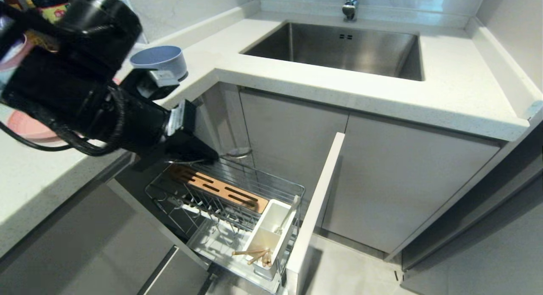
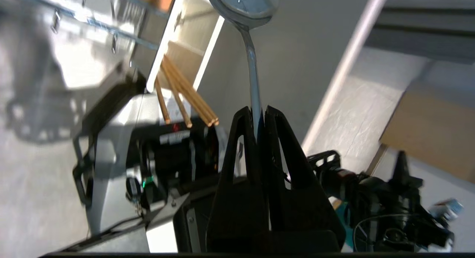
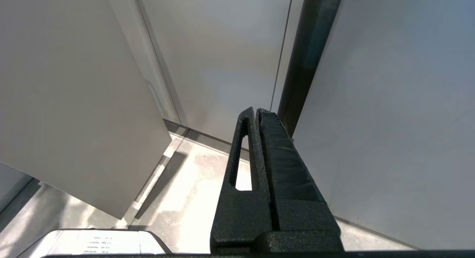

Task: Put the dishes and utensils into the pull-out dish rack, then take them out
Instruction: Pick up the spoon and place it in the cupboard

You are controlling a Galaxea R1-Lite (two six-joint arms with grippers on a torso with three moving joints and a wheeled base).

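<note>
- Spoon (image 2: 253,65), slim and metal, is pinched by its handle in the left gripper (image 2: 258,115), whose jaws are closed tight on it, bowl end outward.
- Left gripper hangs over the back of the pull-out dish rack (image 1: 237,197).
- Chopsticks (image 1: 254,256) lean in the rack's white utensil box (image 1: 271,235).
- Pale blue bowl (image 1: 160,60) and pink plate (image 1: 25,127) sit on the worktop (image 1: 445,91).
- Right gripper (image 3: 256,113) points at a cabinet front, jaws closed on nothing.

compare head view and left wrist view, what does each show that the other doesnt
Only the head view shows the sink, the blue-grey bowl and pink plate on the counter, and the whole wire rack.

Only the left wrist view shows up close the left gripper's jaws shut on a metal spoon by its handle, bowl end away from the camera.

Both show the chopsticks sticking out of the white utensil box.
</note>
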